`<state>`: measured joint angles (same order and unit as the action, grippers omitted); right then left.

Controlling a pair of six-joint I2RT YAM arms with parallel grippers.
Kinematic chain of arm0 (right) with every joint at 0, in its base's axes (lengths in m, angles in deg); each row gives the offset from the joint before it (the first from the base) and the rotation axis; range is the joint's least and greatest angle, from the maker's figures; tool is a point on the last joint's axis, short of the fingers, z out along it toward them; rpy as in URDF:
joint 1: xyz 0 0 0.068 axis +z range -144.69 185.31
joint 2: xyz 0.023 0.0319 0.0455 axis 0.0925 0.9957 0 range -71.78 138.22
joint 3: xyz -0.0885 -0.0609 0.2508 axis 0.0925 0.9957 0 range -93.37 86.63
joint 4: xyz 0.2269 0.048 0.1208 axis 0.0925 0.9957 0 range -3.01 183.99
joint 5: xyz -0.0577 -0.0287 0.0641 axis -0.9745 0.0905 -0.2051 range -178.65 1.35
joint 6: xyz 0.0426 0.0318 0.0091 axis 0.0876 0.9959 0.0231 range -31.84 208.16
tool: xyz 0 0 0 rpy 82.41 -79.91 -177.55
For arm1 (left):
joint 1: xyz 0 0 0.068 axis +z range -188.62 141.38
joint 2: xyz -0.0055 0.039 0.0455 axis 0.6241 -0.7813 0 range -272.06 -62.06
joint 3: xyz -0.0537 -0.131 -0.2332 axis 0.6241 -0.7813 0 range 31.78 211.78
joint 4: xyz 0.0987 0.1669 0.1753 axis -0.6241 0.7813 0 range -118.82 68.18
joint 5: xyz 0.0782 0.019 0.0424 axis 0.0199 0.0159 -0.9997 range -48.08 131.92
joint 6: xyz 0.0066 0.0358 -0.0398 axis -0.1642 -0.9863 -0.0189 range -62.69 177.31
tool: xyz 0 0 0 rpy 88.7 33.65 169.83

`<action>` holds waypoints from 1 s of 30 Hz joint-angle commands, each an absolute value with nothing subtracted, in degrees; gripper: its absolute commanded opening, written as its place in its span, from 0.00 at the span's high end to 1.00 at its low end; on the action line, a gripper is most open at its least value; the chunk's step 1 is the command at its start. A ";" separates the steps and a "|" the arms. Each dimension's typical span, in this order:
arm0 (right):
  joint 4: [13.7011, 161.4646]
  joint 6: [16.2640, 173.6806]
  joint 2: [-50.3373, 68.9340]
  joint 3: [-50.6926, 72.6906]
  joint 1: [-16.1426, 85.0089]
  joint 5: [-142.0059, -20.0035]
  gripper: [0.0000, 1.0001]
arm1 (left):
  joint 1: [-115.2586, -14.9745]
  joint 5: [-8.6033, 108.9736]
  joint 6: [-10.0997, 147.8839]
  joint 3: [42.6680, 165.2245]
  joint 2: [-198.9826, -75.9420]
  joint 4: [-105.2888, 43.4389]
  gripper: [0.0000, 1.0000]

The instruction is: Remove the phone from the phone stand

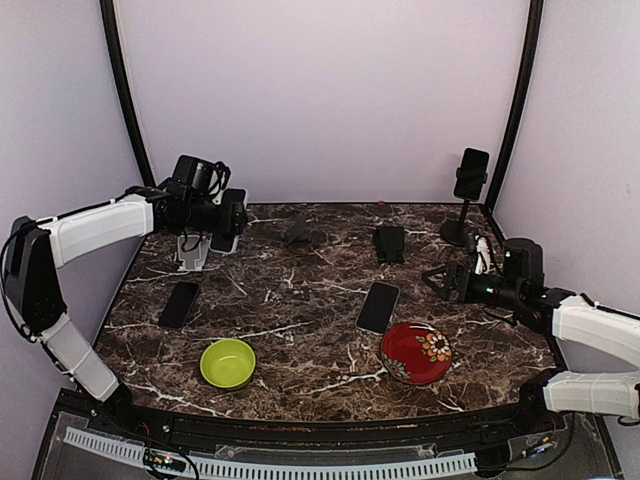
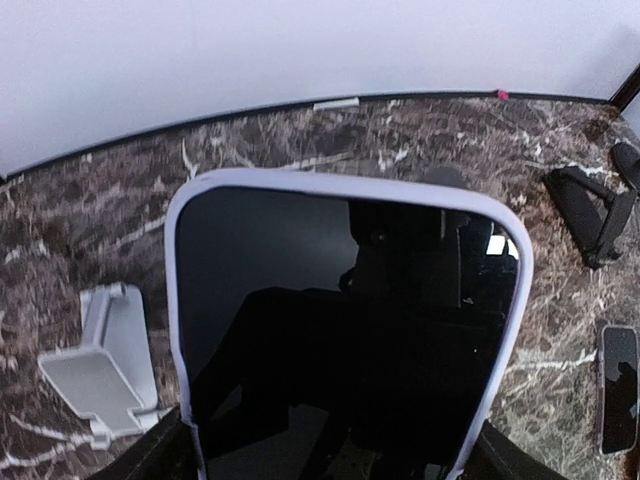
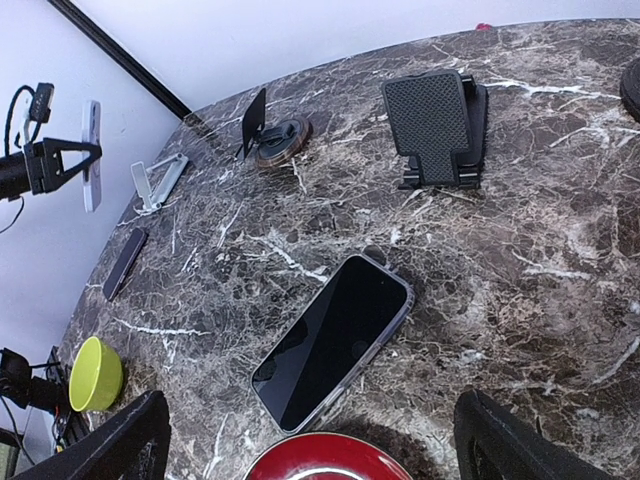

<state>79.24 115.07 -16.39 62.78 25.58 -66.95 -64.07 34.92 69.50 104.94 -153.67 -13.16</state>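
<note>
My left gripper (image 1: 228, 216) is shut on a phone in a pale lavender case (image 2: 340, 320), holding it by its long edges. The phone hangs in the air just above and to the right of the empty grey phone stand (image 2: 105, 365), clear of it. In the right wrist view the lifted phone (image 3: 92, 155) shows edge-on above the grey stand (image 3: 160, 180). My right gripper (image 3: 315, 435) stands open low over the table at the right, with nothing between its fingers.
A second phone (image 1: 378, 306) lies flat near the red bowl (image 1: 415, 352). A dark phone (image 1: 180, 303) lies at the left by the green bowl (image 1: 228, 362). A black cradle stand (image 1: 389, 242), a round stand (image 1: 298, 236) and a tall stand holding a phone (image 1: 471, 173) line the back.
</note>
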 commanded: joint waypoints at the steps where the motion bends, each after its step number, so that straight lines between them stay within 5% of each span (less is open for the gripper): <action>1: 76.36 115.47 -15.61 62.40 25.81 -66.36 0.01 | -67.09 29.42 79.81 101.05 -148.71 -10.63 0.54; 14: 75.09 115.63 -15.18 63.36 25.78 -66.23 0.01 | -80.73 20.44 94.55 92.77 -150.38 -3.85 0.56; 30: 74.23 115.98 -14.69 63.90 25.80 -65.93 0.01 | -83.53 10.80 102.08 96.77 -160.11 2.51 0.52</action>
<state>76.86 115.51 -15.01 63.56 25.58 -66.49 -83.48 16.03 100.75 93.29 -158.57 -0.09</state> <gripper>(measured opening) 0.994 0.804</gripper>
